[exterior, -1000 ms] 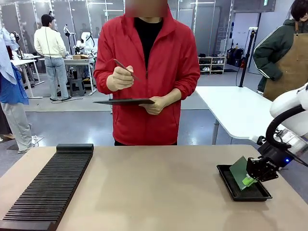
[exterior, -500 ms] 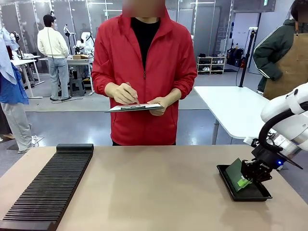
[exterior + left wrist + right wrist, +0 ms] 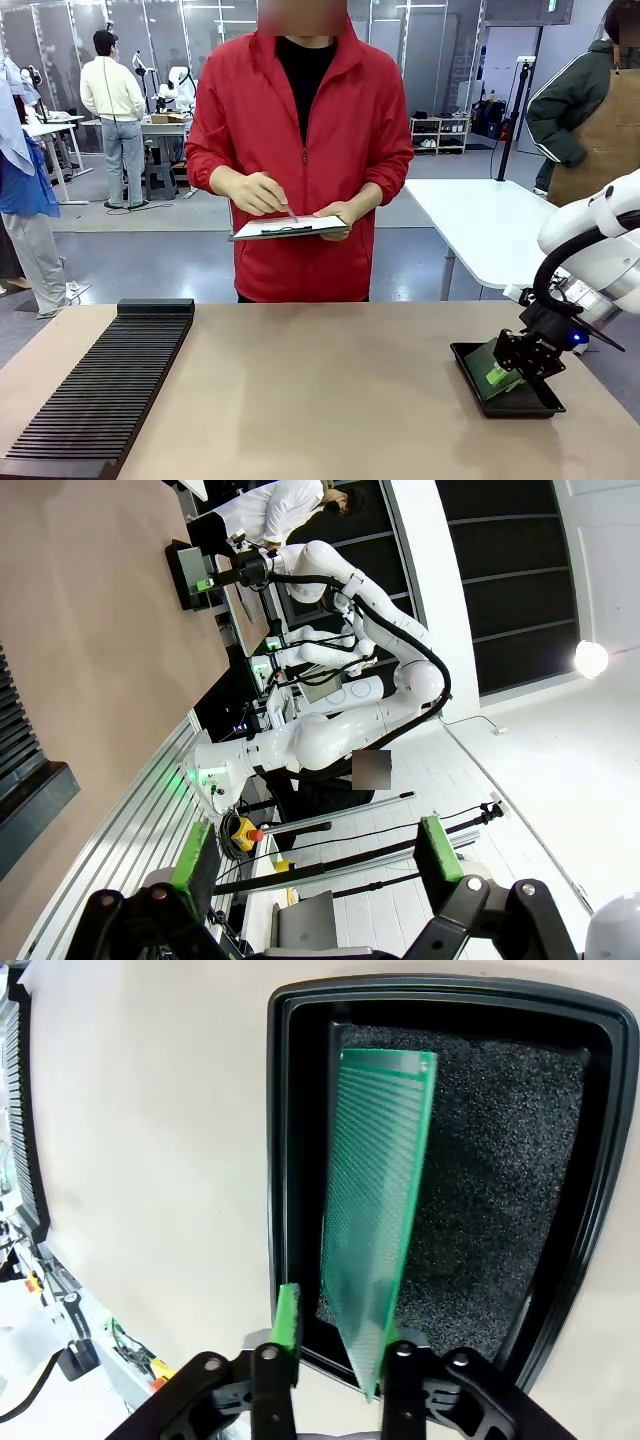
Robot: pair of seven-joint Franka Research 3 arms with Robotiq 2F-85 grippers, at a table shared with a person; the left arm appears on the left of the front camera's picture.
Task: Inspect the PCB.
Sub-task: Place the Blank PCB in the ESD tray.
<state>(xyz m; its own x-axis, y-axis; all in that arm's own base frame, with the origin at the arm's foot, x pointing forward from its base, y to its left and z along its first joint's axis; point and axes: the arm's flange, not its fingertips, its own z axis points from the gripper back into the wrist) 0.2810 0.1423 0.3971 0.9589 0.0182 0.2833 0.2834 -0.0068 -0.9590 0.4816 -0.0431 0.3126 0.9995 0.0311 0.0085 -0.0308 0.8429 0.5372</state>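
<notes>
- Over the black tray (image 3: 590, 1160) at the table's right end: PCB (image 3: 375, 1200) standing tilted, far edge down on the foam, near edge between the right gripper (image 3: 335, 1335) pads.
- Lower than a second ago, when held tilted above the tray.
- Jaws now parting, one pad clear of the board, the other against it; grip apparently letting go.
- Reads as inspection done, board being returned.
- Left gripper (image 3: 315, 865) wide open, empty.
- Across the table, writing on a clipboard (image 3: 290, 227).

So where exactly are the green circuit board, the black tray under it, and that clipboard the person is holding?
PCB (image 3: 375, 1210): right wrist view, middle of its green gridded face.
black tray (image 3: 300, 1005): right wrist view, on its raised rim at a far corner.
clipboard (image 3: 300, 225): front view, on the white paper.
</notes>
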